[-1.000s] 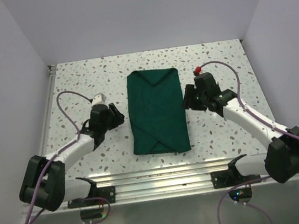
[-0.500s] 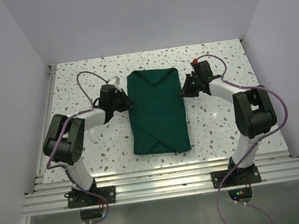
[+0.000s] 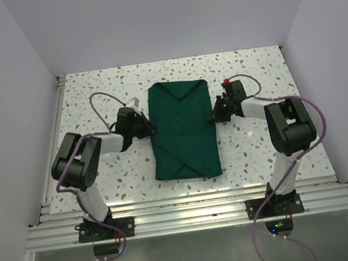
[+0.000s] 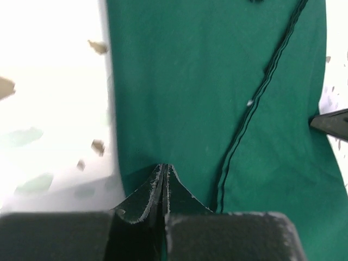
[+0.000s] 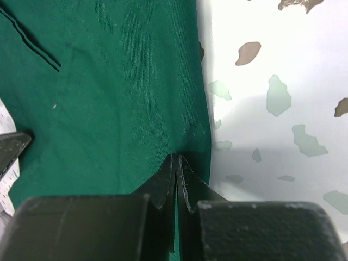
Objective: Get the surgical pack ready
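The surgical pack (image 3: pixel 183 129) is a dark green fabric bundle, folded into a tall rectangle, lying flat in the middle of the speckled table. My left gripper (image 3: pixel 150 128) is shut, its tips at the pack's left edge. In the left wrist view the closed gripper (image 4: pixel 164 166) points onto the green cloth (image 4: pixel 217 81) just inside that edge. My right gripper (image 3: pixel 213 116) is shut at the pack's right edge. In the right wrist view its closed tips (image 5: pixel 176 156) sit over the cloth (image 5: pixel 109 81) near the edge. No fabric is lifted or tented at either gripper.
The speckled table (image 3: pixel 90 90) is walled in by white panels at the back and on both sides. A metal rail (image 3: pixel 186 216) carrying both arm bases runs along the near edge. Purple cables loop from each wrist.
Both arms have brought their grippers down and in against the pack's two side edges. Both grippers have gone from open to shut. The pack has not shifted.
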You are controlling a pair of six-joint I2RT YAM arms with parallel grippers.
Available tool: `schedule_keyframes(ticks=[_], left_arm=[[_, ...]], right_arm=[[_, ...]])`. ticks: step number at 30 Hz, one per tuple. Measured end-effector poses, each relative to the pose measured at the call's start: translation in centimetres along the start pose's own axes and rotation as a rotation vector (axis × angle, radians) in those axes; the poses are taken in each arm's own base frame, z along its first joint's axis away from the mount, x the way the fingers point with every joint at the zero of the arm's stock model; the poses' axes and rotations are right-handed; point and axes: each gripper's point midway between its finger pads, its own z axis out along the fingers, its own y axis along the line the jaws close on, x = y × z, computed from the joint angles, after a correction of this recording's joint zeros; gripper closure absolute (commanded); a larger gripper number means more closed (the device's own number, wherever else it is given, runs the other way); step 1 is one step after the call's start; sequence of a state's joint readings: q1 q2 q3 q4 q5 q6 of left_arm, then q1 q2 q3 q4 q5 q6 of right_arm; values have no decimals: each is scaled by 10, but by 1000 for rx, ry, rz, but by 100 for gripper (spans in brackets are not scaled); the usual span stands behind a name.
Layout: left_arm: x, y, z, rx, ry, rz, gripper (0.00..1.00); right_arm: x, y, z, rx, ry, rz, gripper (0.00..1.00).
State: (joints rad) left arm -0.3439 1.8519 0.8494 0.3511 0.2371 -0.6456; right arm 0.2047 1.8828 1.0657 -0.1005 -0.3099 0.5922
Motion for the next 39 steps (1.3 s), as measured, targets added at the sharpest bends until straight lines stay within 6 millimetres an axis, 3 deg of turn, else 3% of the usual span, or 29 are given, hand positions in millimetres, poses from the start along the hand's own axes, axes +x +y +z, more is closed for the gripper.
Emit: schedule_keyframes(ticks=[4,8,14,18,21,26,30,39], left_arm=[[5,5,-11,-30,-11,1,96],[-4,3,-8,-53,1,11,94],[-65,-13,4,-33,-85,34,93],[-92,-9,13,-27,-125,22,93],[-97,-1,28,-31,-119,13,93],[-83,14,63,-32,-59,-5,93],[-95,8,78,0,-72,6,93],[-100,8,77,13,-74,31,89]], right_arm=[[-1,0,-1,-1,-8,-3,100],[-11,6,-6,1,-12,0,100],[-68,34,-19,-54,-120,-16,100],[-91,38,-11,-69,-158,-8,100],[-92,27,7,-49,-136,17,100],[-89,7,41,-15,-78,74,100],[-104,4,43,-17,-98,84,100],[-120,-6,36,-9,-133,116,98]])
